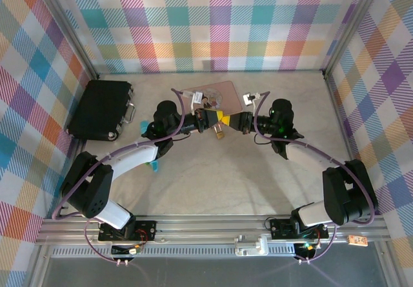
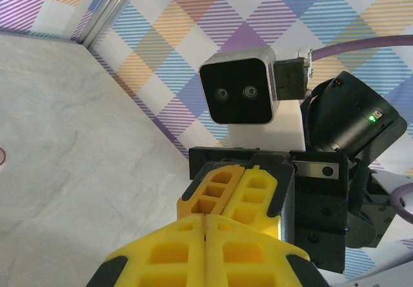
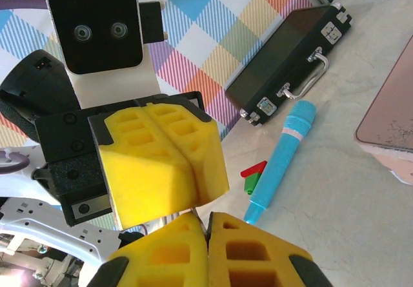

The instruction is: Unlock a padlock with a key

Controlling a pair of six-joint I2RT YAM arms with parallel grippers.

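Note:
Over the middle of the table my two grippers meet tip to tip. My left gripper (image 1: 221, 117) (image 2: 206, 217) (image 3: 193, 164) is shut. A tiny brass padlock (image 1: 219, 132) is well below its tips, at the front of a pink box, not held. My right gripper (image 1: 233, 122) (image 3: 208, 217) (image 2: 242, 197) is shut on a thin silvery sliver (image 3: 200, 211), which looks like the key. That sliver points at the left fingertips. The keyhole is hidden.
A pink box (image 1: 216, 92) (image 3: 393, 119) lies just behind the grippers. A black case (image 1: 103, 109) (image 3: 284, 61) sits at the left wall. A blue toy microphone (image 3: 281, 158) and a small red and green brick (image 3: 253, 174) lie on the table under the left arm.

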